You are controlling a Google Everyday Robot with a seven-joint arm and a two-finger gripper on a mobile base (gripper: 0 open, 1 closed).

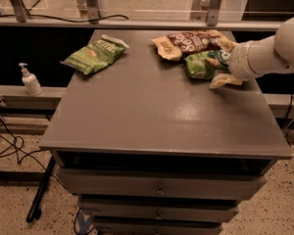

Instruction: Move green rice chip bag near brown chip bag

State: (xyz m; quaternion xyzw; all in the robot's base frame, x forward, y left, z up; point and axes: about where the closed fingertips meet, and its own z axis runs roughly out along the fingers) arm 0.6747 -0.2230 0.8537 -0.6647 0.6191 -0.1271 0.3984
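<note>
The near half of the counter carries nothing. Toward the right edge, the gripper sits at the right end of the green rice chip bag; it is open, not clamped on the bag. Just beyond, touching or nearly so, lies the brown chip bag by the far right corner. An olive bag rests near the far left corner. The risk, as I judge it, is that pulling away with a snagged bag would drag it off the right edge.
</note>
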